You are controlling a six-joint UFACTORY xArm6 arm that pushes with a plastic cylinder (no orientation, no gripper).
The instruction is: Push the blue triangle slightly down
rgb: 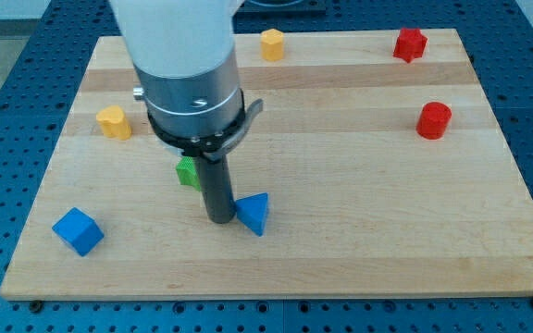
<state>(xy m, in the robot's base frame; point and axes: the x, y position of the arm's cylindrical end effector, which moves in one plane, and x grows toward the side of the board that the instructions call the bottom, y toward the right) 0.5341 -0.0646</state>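
The blue triangle (254, 213) lies on the wooden board (340, 185), a little left of centre and low in the view. My tip (219, 219) stands right against the triangle's left side, touching or nearly touching it. A green block (188, 172) sits just up and left of the rod, partly hidden behind it.
A blue cube (78, 230) is at the view's lower left. A yellow block (114, 122) is at the left and another yellow block (272, 43) at the top. A red star-like block (411, 44) is at the top right, a red cylinder (434, 120) below it.
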